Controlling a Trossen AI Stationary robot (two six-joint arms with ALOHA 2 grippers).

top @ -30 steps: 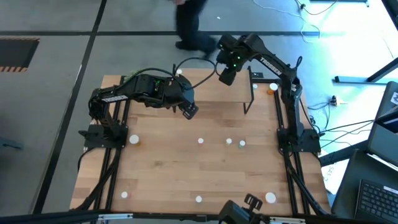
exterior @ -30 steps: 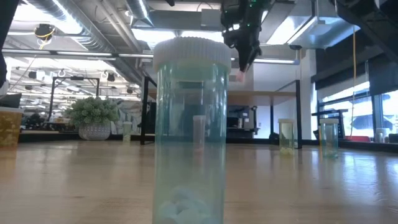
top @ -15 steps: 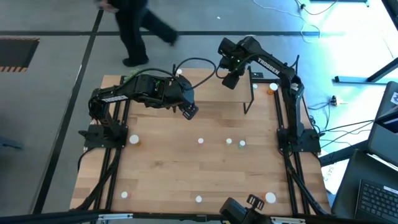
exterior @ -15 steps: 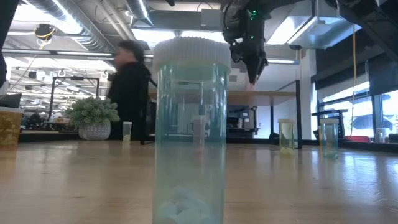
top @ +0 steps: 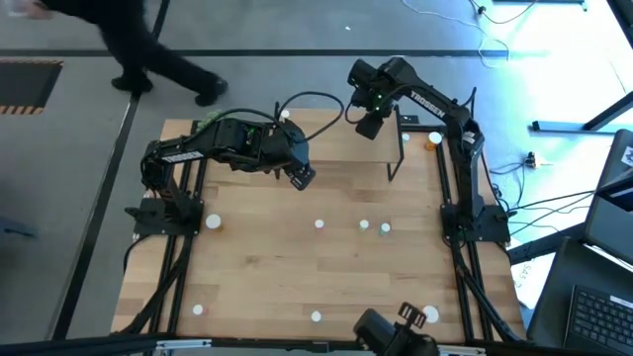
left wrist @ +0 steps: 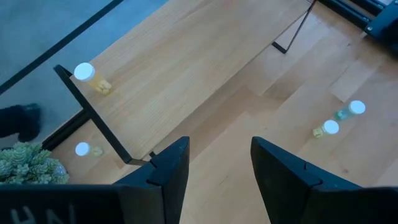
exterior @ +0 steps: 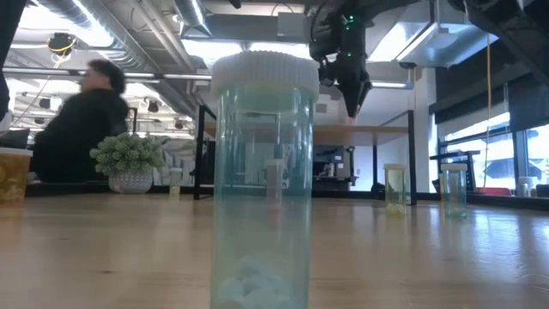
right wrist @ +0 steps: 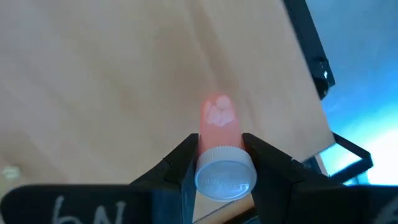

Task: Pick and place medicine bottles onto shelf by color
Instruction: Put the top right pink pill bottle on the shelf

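Observation:
My right gripper point(top: 366, 127) hangs over the shelf point(top: 336, 138), shut on a small pink bottle point(right wrist: 217, 118) with a white cap. The bottle's base point(exterior: 350, 117) is just above the shelf board point(exterior: 377, 129). My left gripper point(left wrist: 217, 155) is held open above the table's middle point(top: 305, 178), with nothing between its fingers. A yellow bottle point(left wrist: 85, 74) stands at one end of the shelf. Several small bottles point(top: 363, 225) stand on the tabletop. A tall green bottle point(exterior: 262, 172) is right in front of the low camera. My right gripper pinches the pink bottle between its two fingers at the top end, on either side of the white cap point(right wrist: 225, 177). The fingers point(right wrist: 186, 152) come from above, pointing down. The bottle hangs upright below them, clear of the shelf board point(right wrist: 93, 74).
A spiky green plant point(left wrist: 25, 165) sits at the table's far left, with a yellow bottle point(left wrist: 82, 149) beside it. An orange bottle point(top: 432, 138) stands near the far right corner. Two bottles point(left wrist: 356, 109) stand on the table beyond my left gripper. A person point(exterior: 77, 129) passes behind the table.
My right gripper has come down toward the shelf board with the pink bottle and drifted a little along the shelf, staying shut on it. The person behind the table has walked toward the left.

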